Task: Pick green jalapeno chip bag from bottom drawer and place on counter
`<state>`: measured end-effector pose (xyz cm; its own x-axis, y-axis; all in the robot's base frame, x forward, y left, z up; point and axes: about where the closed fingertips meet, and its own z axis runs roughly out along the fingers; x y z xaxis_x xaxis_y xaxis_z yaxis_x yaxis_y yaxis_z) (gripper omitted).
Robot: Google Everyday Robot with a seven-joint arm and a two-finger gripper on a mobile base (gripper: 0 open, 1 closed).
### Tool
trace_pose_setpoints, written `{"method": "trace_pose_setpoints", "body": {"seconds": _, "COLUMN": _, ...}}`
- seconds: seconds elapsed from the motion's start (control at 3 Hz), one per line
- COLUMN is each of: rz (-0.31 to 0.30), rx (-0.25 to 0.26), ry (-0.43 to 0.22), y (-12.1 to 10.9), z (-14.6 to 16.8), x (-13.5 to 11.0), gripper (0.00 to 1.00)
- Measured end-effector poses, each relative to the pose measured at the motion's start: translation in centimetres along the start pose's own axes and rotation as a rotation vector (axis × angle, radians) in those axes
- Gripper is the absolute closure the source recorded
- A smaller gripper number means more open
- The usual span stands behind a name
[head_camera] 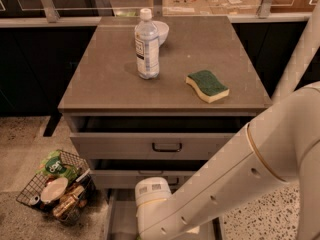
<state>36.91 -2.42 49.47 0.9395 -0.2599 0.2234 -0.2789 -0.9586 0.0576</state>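
Claw hidden beneath arm in bottom drawer, its state untellable; lifting unseen risked snagging the chip bag under the middle drawer.

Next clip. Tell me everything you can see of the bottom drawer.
The bottom drawer is the lowest of three grey drawers under the counter, pulled open toward the camera. Only its left wall and a strip of plain grey floor show; the white robot arm reaches down over it and hides the rest, so no contents are visible. The gripper's head is in view at the picture's lower edge, its fingers hidden beneath the arm. A wire basket stands beside it.
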Motion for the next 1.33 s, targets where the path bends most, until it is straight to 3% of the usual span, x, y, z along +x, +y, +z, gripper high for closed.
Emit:
{"method": "trace_pose_setpoints", "body": {"seconds": 0.33, "rz": 0.064, "rx": -0.016, "ry": 0.010, "y": 0.5, "z": 0.0, "x": -0.4, "gripper": 0.00}}
{"method": "trace_pose_setpoints", "body": {"seconds": 0.67, "rz": 0.065, "rx": -0.014, "ry": 0.010, "y": 0.5, "z": 0.0, "x": -0.3, "gripper": 0.00}}
{"method": "trace_pose_setpoints", "body": {"seconds": 1.0, "rz": 0.088, "rx": 0.048, "ry": -0.003, "y": 0.5, "z": 1.7, "x": 0.8, "gripper": 0.00}}
{"method": "trace_pose_setpoints", "body": {"seconds": 1.33, "rz": 0.214, "rx": 0.136, "ry": -0.070, "y": 2.0, "z": 6.4, "x": 2.0, "gripper": 0.00}}
